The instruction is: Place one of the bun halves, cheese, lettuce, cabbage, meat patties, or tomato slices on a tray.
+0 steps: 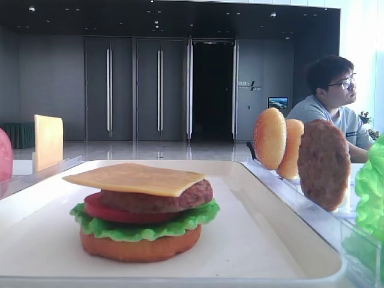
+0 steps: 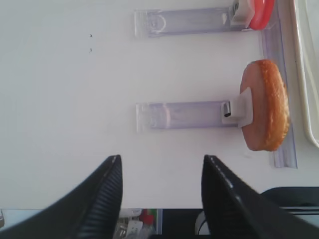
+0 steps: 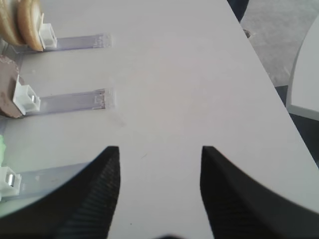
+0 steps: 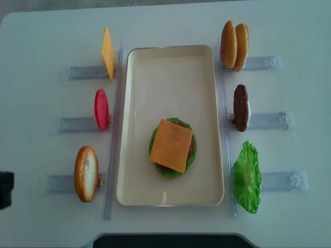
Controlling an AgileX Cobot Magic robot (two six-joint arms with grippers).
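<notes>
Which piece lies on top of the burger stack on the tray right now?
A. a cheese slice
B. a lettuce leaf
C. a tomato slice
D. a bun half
A: the square cheese slice caps the stack on the tray, with the patty directly under it.

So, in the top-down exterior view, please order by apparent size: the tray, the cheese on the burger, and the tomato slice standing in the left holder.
1. The tray, by far largest.
2. The cheese.
3. The tomato slice, though it stands edge-on, so it shows less than its full face.
</notes>
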